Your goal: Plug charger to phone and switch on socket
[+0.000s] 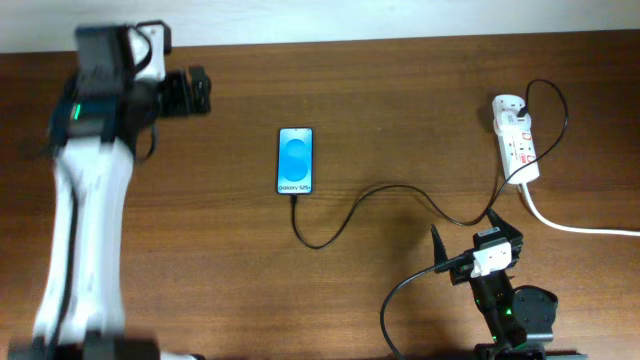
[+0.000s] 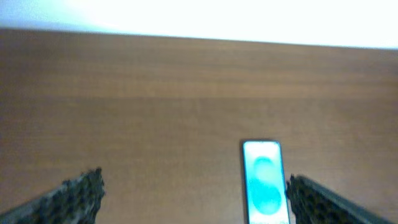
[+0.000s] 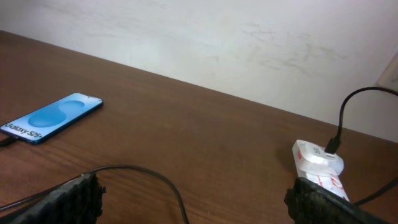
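Nearest, at the right, the right hand [image 3: 194,186] has its fingers spread wide with nothing between them. Just beyond it the charger [image 1: 390,187], a thin black cable, curves across the wooden counter [image 1: 400,90]. One end meets the near edge of the phone [image 1: 295,160]; the other loops into the white, red-marked socket [image 1: 517,141] far right. The phone lies flat mid-counter, black-framed, its blue screen showing a paler oval and "Galaxy S25". Far left, the left hand [image 2: 194,183] is likewise spread and empty.
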Motion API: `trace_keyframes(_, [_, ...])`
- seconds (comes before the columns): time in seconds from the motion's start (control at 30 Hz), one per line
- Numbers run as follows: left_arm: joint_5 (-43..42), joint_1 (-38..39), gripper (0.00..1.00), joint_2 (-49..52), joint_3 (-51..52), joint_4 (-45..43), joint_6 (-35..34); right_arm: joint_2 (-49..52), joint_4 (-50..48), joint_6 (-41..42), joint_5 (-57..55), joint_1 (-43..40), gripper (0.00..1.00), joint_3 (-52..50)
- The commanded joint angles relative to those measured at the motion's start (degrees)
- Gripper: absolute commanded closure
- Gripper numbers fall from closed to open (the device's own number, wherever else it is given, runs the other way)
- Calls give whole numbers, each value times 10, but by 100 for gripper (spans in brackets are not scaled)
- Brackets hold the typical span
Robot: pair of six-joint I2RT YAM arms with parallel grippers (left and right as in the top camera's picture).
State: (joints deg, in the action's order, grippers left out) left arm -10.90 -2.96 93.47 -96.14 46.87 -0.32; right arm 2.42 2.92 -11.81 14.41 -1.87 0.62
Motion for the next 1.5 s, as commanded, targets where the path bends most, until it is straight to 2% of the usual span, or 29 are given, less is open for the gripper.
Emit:
trace_keyframes(0.0, [-2,0,1,-220,245,-136,52,-5,3,2,3,5,1,-3])
trace_keyframes(0.17, [-2,0,1,-577,656,-398,52,-5,3,2,3,5,2,-3])
trace_keyframes(0.2, [-2,6,1,-645,729,-453,83,-5,3,2,3,5,2,-3])
trace_keyframes(0.3, [-1,45,1,-751,838,-503,186,-5,3,2,3,5,2,-3])
trace_keyframes(0.43, [37,48,1,-860,928,-509,193,-5,3,2,3,5,2,-3])
trace_keyframes(0.53, [47,49,1,-903,953,-488,193,-5,3,2,3,5,2,-3])
trace_keyframes(0.6, [47,50,1,-932,954,-426,193,-5,3,2,3,5,2,-3])
trace_keyframes(1.47, [47,50,1,-932,954,-423,193,-5,3,2,3,5,2,-3])
